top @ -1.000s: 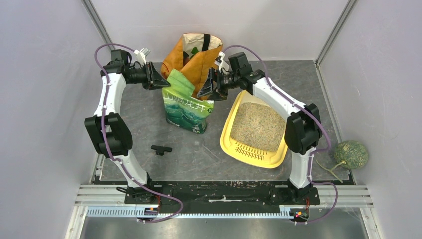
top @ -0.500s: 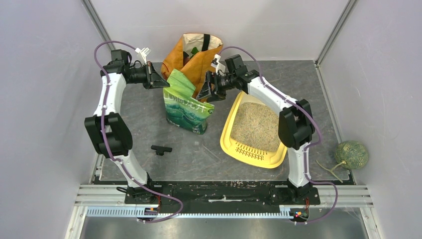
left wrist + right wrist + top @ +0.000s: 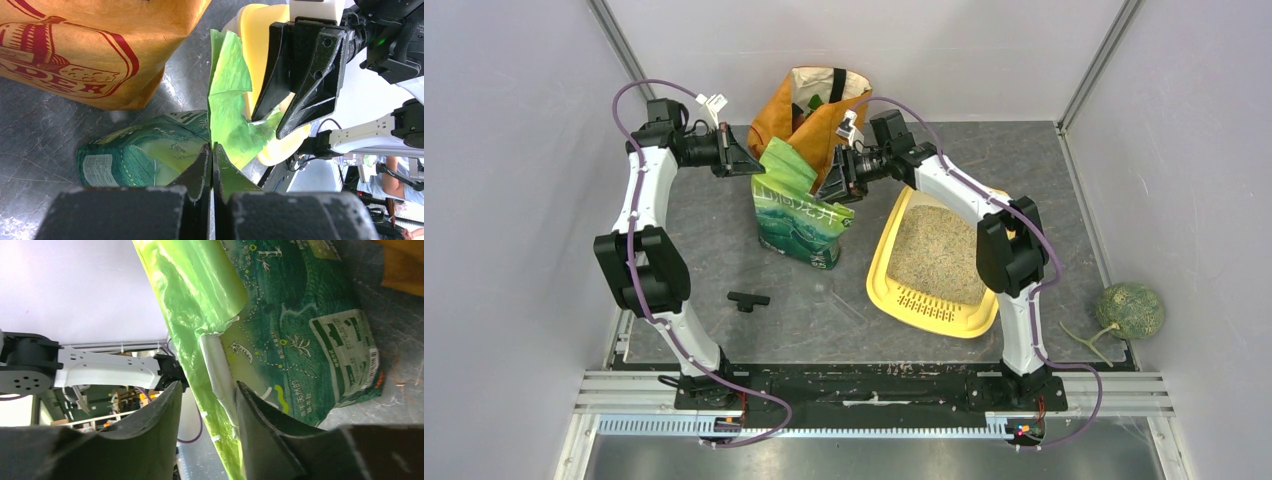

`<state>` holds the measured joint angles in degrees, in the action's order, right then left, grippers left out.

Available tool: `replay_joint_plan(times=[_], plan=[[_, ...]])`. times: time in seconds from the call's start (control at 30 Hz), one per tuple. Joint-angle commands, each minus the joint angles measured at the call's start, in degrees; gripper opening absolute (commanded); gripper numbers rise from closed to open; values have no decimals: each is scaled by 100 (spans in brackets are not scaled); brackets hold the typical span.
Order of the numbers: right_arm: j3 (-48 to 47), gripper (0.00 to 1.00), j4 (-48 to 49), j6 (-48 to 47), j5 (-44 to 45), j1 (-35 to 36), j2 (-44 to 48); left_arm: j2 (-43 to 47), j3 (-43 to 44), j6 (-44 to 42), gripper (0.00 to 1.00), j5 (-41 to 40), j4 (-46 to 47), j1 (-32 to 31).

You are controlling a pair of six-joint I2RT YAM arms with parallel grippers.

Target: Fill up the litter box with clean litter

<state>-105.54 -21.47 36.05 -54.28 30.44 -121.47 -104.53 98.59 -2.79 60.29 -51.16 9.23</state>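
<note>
Right arm has swung in leftward since a second ago, its elbow drawn closer to the centre of the worktop, and its jaws have narrowed. Left jaws, part open then, are now together.

Shallow yellow plastic litter box lies on the right half of the dark grey worktop. Its slotted lip faces the near edge and its far corner sits under the right forearm. Fine beige-tan litter already covers its floor. Whether another pour is due I cannot settle from the level alone.

Green printed plastic bag stands just left of the litter box, leaning, with its torn mouth up and toward the far edge. Left gripper is clamped on the pale green flap of that mouth from the left side. Right gripper sits astride the opposite torn lip, fingers apart with the film between them. It is not yet pinching, as far as its wrist view shows. Judgement: a hold on both sides of the mouth would let the pair lift and tip the bag toward the litter box without it folding shut.

Orange shopping bag with red print stands at the far edge, directly behind the green one. Small black T-shaped piece lies left of centre, toward the near edge. Netted green melon rests by the right edge, well apart from the rest.
</note>
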Motion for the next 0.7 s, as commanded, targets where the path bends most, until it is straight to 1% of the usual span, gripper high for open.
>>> replay_joint_plan(times=[0.0, 0.1, 0.23, 0.3, 0.33, 0.43, 0.47, 0.6, 0.63, 0.67], plan=[[-138, 44, 290, 146, -301, 10, 219, 284, 73, -54, 2, 304, 368, -22], [-235, 35, 208, -17, -197, 15, 247, 301, 91, -55, 2, 251, 378, -23], [-537, 19, -166, -499, 51, 23, 208, 438, 50, -198, 2, 198, 387, -18], [-704, 7, -426, -853, 222, 31, 186, 524, 21, -350, 2, 161, 351, -20], [-781, 0, -534, -1014, 309, 39, 185, 561, 12, -427, 3, 142, 313, -19], [-968, 0, -787, -1377, 541, 70, 177, 640, 32, -699, 4, 103, 165, -23], [-1019, 0, -840, -1513, 599, 79, 183, 659, 42, -809, 8, 126, 102, -20], [-1055, 0, -1123, -2293, 982, 243, 350, 752, 38, -1251, 13, 132, -46, -18], [-1048, 0, -1206, -2505, 1112, 316, 403, 735, 66, -1352, 12, 159, -131, -19], [-1024, 0, -1263, -2726, 1211, 361, 450, 701, 121, -1477, 8, 230, -253, -18]])
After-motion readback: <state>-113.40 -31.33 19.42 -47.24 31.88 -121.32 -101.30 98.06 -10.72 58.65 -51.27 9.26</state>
